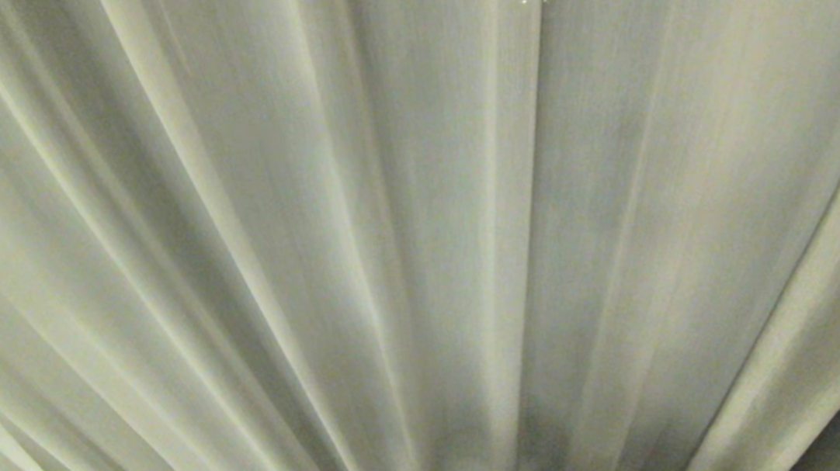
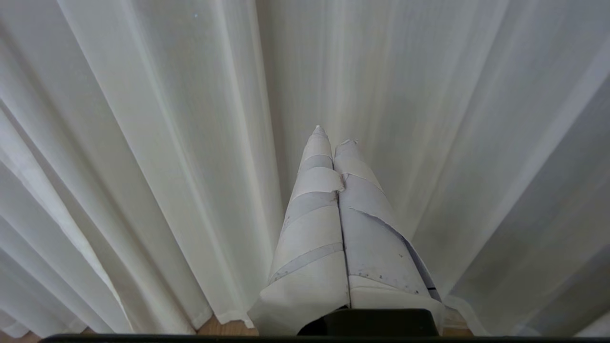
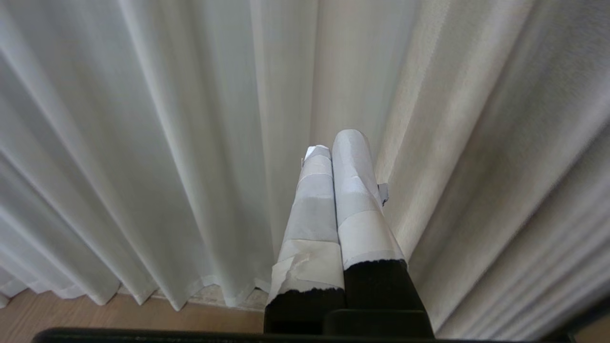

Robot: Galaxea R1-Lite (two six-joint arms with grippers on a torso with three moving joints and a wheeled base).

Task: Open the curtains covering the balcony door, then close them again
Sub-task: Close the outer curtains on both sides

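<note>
A: Quick pass. The curtains (image 1: 420,235) fill the whole head view, pleats fanning out from the bottom centre. Drawn across, so the balcony door isn't visible anywhere.

B: Grippers?

A: Left gripper (image 2: 333,136) sits centre frame in its wrist view, taped fingers (image 2: 314,200) pressed together, nothing between them. Right gripper (image 3: 333,143) same story, jaws closed and empty, pointing at the fabric near a fold. Neither shows in the head view.

B: Touching the cloth?

A: Can't tell. Tips look close to it, contact unclear.

B: Risks from here?

A: Main one, I'd say: finding the seam. No clear gap between the two panels shows, so a closed tip could push into a pleat instead of the split and just bunch the fabric. Second: thin loose cloth, likely to slide off smooth tape when swept sideways, leaving the opening partial.

B: Anything low down?

A: The hem (image 3: 209,286) hangs just at the wooden floor (image 3: 95,314), lower left of the right wrist frame. If the base rolls in, it might catch the hem and drag on the rail. Also the head camera sees only fabric, so judging progress is hard.
</note>
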